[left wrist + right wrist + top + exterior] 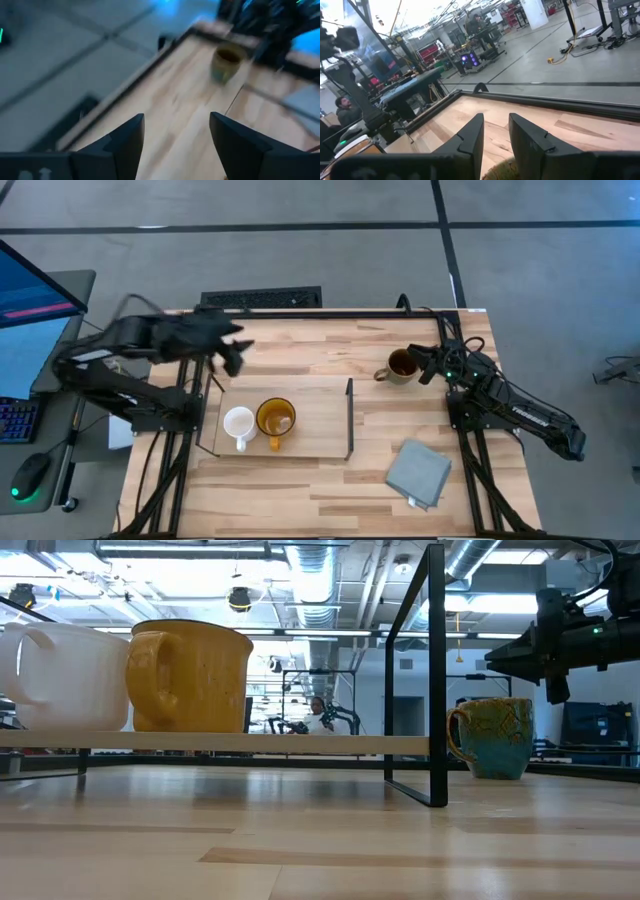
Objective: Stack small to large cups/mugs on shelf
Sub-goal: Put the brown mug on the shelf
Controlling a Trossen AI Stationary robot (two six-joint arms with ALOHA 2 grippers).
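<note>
The white mug (238, 425) and the amber mug (275, 418) stand side by side on the wooden shelf (320, 435), handles toward the near edge; both show in the low view (55, 675) (195, 675). The olive mug (400, 365) (495, 735) stands on the table to the right of the shelf, its handle toward the shelf. My right gripper (427, 365) hovers just above the mug's right side, its fingers a little apart (496, 117), with the mug rim (502, 170) below them. My left gripper (237, 360) is open and empty above the table beyond the shelf's far left corner (176, 120).
A grey folded cloth (418, 472) lies near the table's front right. The shelf's black wire end (435, 670) stands upright between the amber mug and the olive mug. A black strip (260, 298) lies at the far edge. A person (318, 715) is far behind in the room.
</note>
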